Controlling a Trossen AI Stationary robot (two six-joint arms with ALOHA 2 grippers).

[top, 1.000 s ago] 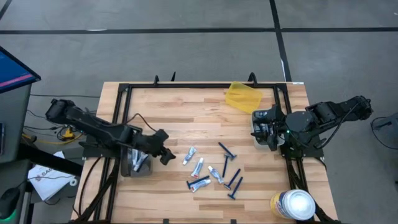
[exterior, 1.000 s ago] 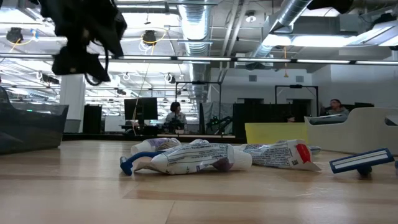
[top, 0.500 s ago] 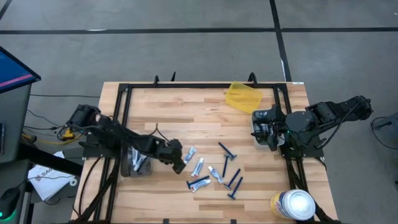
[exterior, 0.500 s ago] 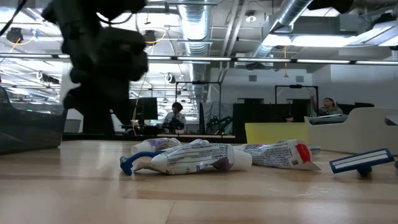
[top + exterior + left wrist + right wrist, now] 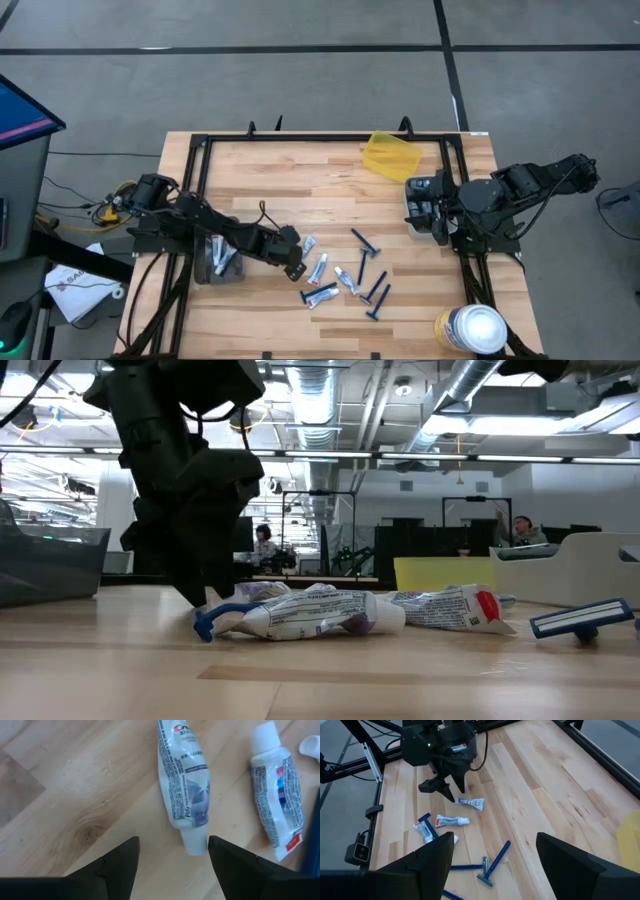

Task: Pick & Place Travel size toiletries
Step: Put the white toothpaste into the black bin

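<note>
Pale wooden planks form the table [image 5: 300, 170], which is framed by black rails and seen from above on a grey floor. Near its front middle, small toothpaste tubes and dark-blue razors lie scattered flat.

The left tool [image 5: 292, 259] is reached in low over the table with its two fingers spread apart, and nothing is held between them. Just in front of it lies one white-and-blue tube [image 5: 184, 785], flat on the wood, its capped end pointing into the gap between the fingertips [image 5: 122, 857]; contact with the tube cannot be made out. A second tube [image 5: 276, 795] with a white cap lies near the first, roughly parallel to it and apart from it. In the level view the same tool [image 5: 205, 598] is seen down at the table, next to a crumpled tube [image 5: 320, 615] and the blue head of a razor [image 5: 208, 625].

The right tool [image 5: 418, 205] is held at the right side of the table, fingers spread and empty, well apart from the toiletries. Several razors [image 5: 365, 242] lie between the two arms. A yellow tray [image 5: 388, 155] sits at the back, and a white-lidded canister [image 5: 472, 328] stands at the front right corner.
</note>
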